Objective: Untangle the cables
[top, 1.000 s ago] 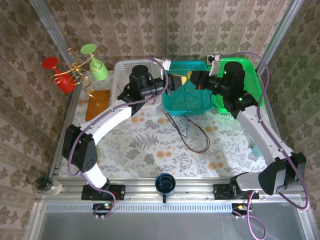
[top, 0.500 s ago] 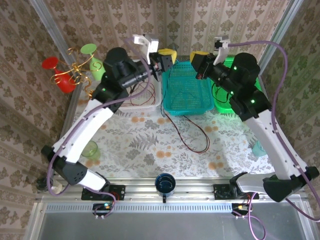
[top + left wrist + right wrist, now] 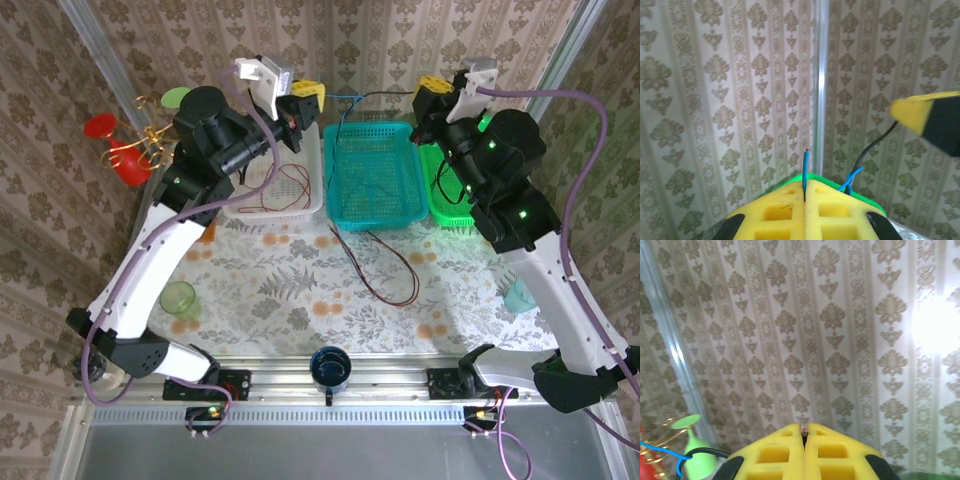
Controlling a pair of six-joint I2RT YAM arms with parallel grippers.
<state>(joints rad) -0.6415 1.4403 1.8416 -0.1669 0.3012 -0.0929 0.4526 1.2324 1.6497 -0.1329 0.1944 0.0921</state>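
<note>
Cables point(image 3: 385, 262): thin red, black and blue wires; a red and black loop lies on the floral tablecloth point(image 3: 290, 290) near the middle, with its ends at the teal basket's near edge.
Blue cable point(image 3: 345, 98): stretched in the air at the far side, above the teal basket's far rim; its end sticks up from the left gripper's seam in the left wrist view point(image 3: 804, 167).
Black cable point(image 3: 392, 95): continues rightward from the blue one to the right gripper; seen as a dark strand in the left wrist view point(image 3: 875, 145).
Red cable point(image 3: 287, 187): looped inside the white tray point(image 3: 315, 205), left of the teal basket.
Left gripper point(image 3: 308, 92) point(image 3: 805, 186): raised at far left of centre, yellow fingers pressed together, pinching the blue cable.
Right gripper point(image 3: 430, 90) point(image 3: 804, 432): raised at far right of centre, fingers pressed together on a thin cable end, apparently the black cable.
Green basket point(image 3: 440, 200): just right of the teal basket.
Glasses point(image 3: 105, 135): red and green, on a gold stand, far left.
Green cup point(image 3: 178, 297): near left.
Dark blue cup point(image 3: 330, 368): near edge, centre.
</note>
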